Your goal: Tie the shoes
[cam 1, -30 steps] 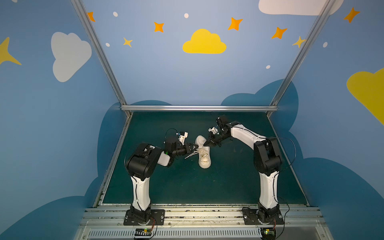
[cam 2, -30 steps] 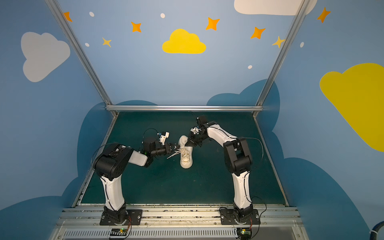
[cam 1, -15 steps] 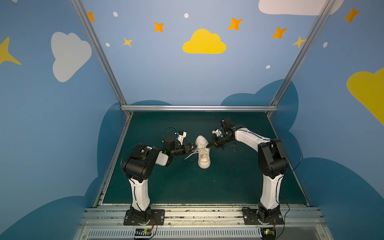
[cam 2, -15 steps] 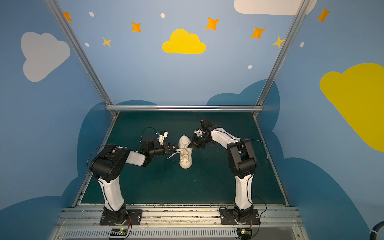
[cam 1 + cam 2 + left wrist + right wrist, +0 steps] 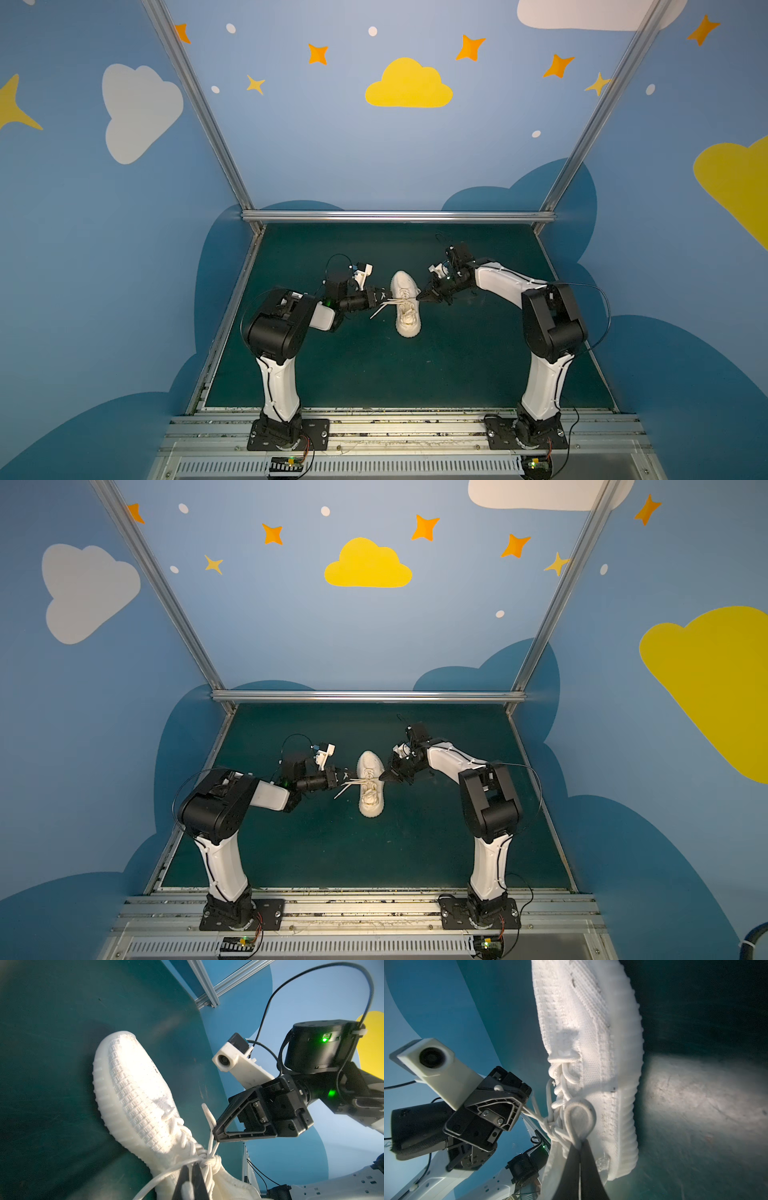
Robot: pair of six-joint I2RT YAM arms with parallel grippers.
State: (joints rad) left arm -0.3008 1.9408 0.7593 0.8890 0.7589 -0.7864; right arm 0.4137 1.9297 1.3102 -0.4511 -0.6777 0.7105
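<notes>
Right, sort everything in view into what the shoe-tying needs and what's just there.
Part of the job:
- sneaker
- laces, knotted over the tongue
- left gripper, shut on a lace
- right gripper, shut on a lace loop

Just there:
- green mat
- metal frame
- painted walls

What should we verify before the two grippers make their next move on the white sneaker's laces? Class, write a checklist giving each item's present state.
1. The left gripper is shut on a strand of the cream-white laces: ok.
2. The right gripper is shut on the base of a lace loop: ok.
3. The off-white knit sneaker with a ribbed sole sits sole-down on the dark green mat: ok.
4. The knot between the grippers is pulled tight: cannot tell.
5. The grippers are on opposite sides of the sneaker, not touching each other: ok.
</notes>
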